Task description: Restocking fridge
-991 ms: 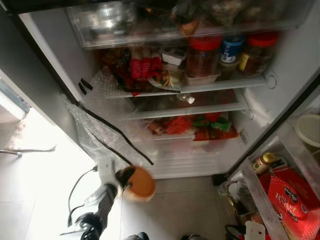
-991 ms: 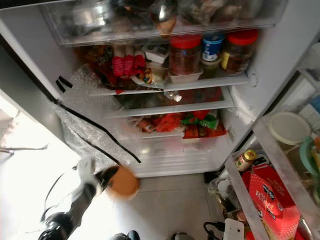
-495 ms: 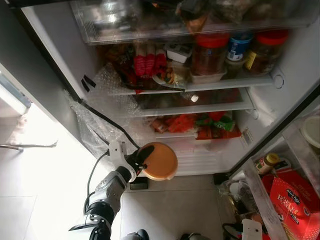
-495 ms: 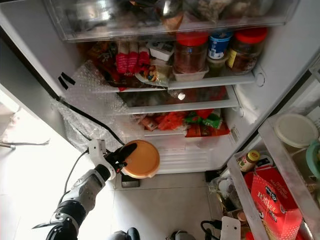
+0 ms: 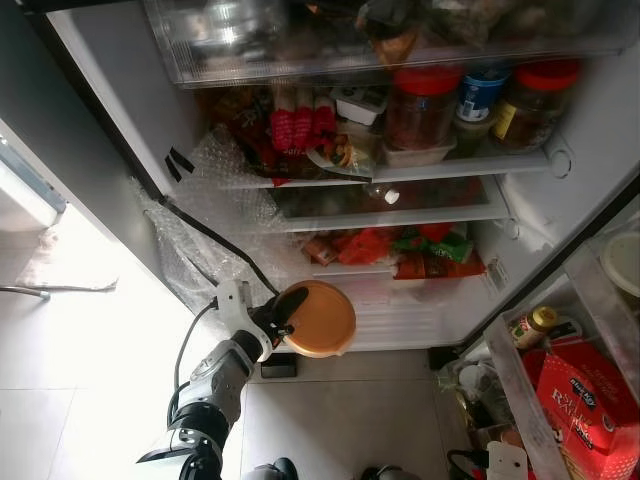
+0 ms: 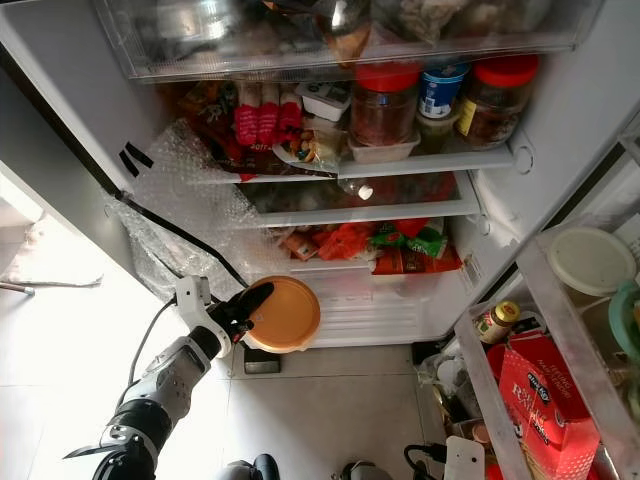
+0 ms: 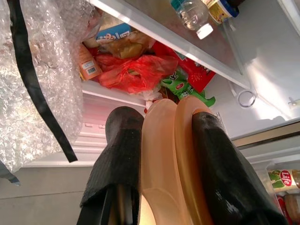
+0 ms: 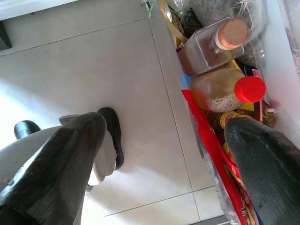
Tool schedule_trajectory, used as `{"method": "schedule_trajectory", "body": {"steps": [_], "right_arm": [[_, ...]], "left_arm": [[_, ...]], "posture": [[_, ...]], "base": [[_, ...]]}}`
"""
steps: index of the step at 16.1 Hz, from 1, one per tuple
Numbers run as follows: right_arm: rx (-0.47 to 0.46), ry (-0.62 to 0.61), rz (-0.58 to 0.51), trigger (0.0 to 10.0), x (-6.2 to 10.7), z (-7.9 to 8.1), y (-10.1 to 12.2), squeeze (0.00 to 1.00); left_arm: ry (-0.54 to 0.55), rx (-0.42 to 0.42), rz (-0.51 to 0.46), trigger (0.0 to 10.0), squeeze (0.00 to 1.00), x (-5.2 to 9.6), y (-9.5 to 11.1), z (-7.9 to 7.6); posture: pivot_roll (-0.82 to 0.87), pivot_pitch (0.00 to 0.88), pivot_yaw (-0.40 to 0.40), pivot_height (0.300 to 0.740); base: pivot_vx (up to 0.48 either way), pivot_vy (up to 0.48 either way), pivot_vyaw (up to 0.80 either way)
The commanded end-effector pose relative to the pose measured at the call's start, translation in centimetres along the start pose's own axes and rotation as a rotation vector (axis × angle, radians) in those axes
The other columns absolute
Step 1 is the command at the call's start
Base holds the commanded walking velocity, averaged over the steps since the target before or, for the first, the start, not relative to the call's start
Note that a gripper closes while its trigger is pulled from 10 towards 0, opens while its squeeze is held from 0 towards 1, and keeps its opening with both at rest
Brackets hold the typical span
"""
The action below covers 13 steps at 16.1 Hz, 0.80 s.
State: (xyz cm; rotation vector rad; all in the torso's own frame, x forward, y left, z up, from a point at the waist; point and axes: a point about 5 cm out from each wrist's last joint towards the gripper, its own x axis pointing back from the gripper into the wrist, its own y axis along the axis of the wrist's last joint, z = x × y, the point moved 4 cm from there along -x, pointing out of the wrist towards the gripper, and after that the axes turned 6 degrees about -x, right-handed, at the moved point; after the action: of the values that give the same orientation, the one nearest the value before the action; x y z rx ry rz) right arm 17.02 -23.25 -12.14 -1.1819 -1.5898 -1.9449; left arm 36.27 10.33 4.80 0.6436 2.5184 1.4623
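Down at the lower left, before the open fridge (image 5: 560, 160), your left claw (image 5: 283, 322) is clamped on an orange lidded container (image 5: 318, 320), one finger on each flat face, as the left wrist view makes plain. The container hangs in the air in front of the bottom drawer (image 5: 400, 320), near the bubble wrap (image 5: 215, 225) that hangs from the fridge's left wall, and it is not yet on any shelf.

Moving right, the shelves are already crowded: red packets (image 5: 298, 130) and red-lidded jars (image 5: 418, 105) on the upper shelf, a small bottle (image 5: 380, 193) lying on the glass shelf below, and red and green bags (image 5: 400, 255) on the lowest one. You will likely have to pick a gap with care; the glass shelf looks the least full.

Farther right, the door bins (image 5: 575, 400) hold a red box (image 5: 590, 395) and a small jar (image 5: 527, 325). Your right claw (image 8: 164, 154) hangs idle with its fingers spread wide and nothing between them, above the floor tiles (image 8: 93, 70).

So the item is in hand and carried to the fridge; placing and releasing it are left.
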Motion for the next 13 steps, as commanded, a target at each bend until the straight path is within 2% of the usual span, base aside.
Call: {"method": "schedule_trajectory", "body": {"steps": [1, 5, 8, 13], "right_arm": [[0.010, -0.009, 0.042, 10.0, 0.4, -0.3, -1.5, 0.00], [0.049, -0.066, 0.014, 10.0, 0.4, -1.1, -1.0, 0.00], [0.136, -0.139, -0.017, 10.0, 0.4, -2.3, -0.3, 0.00], [0.154, -0.163, -0.022, 10.0, 0.4, -2.6, -0.2, 0.00]], "left_arm": [[0.009, -0.001, 0.020, 10.0, 0.00, 0.6, -0.7, 0.4], [0.005, -0.015, 0.028, 10.0, 0.00, 0.7, -0.7, 0.5], [0.004, -0.016, 0.028, 10.0, 0.00, 0.7, -0.7, 0.5], [0.001, -0.019, 0.029, 10.0, 0.00, 0.7, -0.6, 0.5]], "posture": [[-0.08, 0.210, 0.067, 0.740], [-0.08, 0.211, 0.068, 0.740], [-0.08, 0.211, 0.070, 0.740], [-0.08, 0.210, 0.073, 0.740]], "base": [[0.000, 0.000, 0.00], [0.000, 0.000, 0.00], [0.000, 0.000, 0.00], [0.000, 0.000, 0.00]]}}
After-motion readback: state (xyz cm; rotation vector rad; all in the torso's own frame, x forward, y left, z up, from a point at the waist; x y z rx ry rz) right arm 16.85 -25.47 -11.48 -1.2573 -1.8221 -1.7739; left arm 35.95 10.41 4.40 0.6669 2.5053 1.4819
